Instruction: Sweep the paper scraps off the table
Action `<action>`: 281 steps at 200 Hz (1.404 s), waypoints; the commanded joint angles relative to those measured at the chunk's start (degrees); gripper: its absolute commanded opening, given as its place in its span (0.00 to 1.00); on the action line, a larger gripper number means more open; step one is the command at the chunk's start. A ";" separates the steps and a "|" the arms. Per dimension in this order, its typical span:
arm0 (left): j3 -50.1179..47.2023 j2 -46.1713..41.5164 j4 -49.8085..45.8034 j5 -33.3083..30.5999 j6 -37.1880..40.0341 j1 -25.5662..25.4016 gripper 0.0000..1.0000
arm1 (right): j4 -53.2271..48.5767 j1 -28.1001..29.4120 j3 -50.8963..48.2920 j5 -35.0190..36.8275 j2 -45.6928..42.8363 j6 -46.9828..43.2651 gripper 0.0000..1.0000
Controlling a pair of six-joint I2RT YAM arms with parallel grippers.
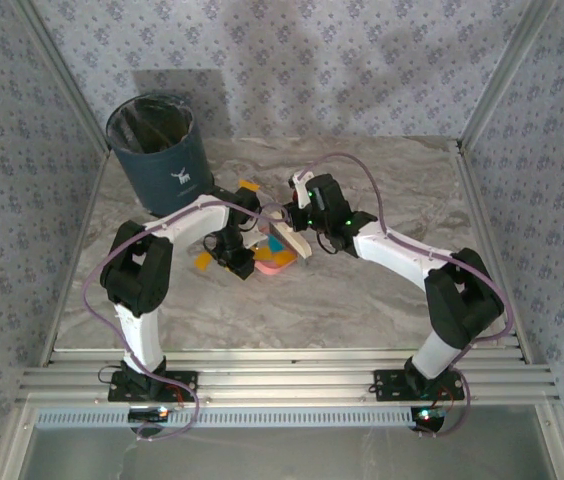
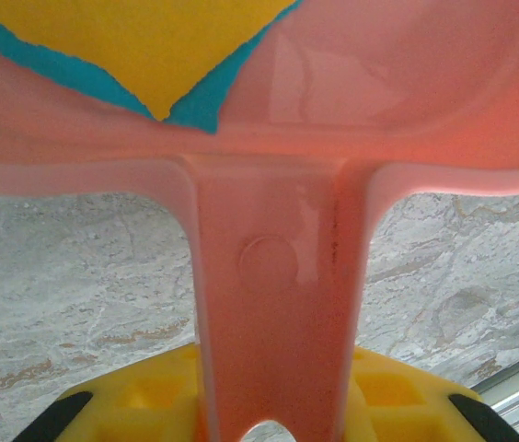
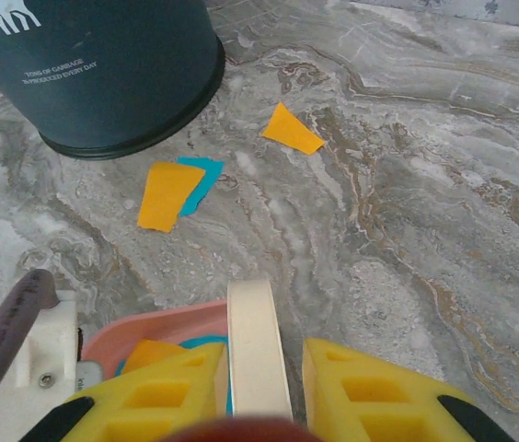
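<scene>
Right wrist: ragged orange-and-cyan paper scraps (its end effector clenched on cream handle)

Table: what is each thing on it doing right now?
Bin: upright, top open.
Dustpan: held by its handle in the left end effector, scraps inside.
Cream handle: clamped in the right end effector.
Paper scraps: some loose on the table.

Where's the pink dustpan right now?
The pink dustpan sits mid-table in the top view, handle in the left gripper, right of and nearer than the dark bin.
</scene>
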 commanded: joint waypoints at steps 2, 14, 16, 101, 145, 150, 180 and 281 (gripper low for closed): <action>0.51 0.63 -1.91 0.76 0.34 -0.37 0.00 | 0.73 -0.20 0.58 -1.80 -1.83 1.81 0.00; 0.56 0.55 -1.95 0.71 0.30 -0.42 0.00 | 0.77 -0.24 0.32 -1.30 -2.26 1.89 0.00; 0.63 0.55 -1.95 0.63 0.30 -0.38 0.00 | 0.77 -0.19 0.27 -1.13 -2.34 1.91 0.00; 1.11 -0.66 -1.64 -0.19 0.24 -0.36 0.00 | -2.59 0.03 -1.82 18.37 -6.74 1.63 0.00; 1.55 -2.93 -0.34 0.16 0.31 -0.32 0.00 | -5.10 -1.43 -4.51 22.89 -10.47 1.84 0.00; 1.47 -3.36 -0.08 0.43 0.28 -0.30 0.00 | -5.30 -1.76 -4.80 23.19 -10.96 1.75 0.00; 1.32 -5.87 1.63 0.83 0.54 -0.28 0.00 | -5.61 -3.49 -7.00 25.51 -13.30 2.54 0.00; -1.01 -15.55 9.01 1.65 0.64 -0.26 0.00 | -5.64 -5.38 -9.53 27.11 -15.23 4.02 0.00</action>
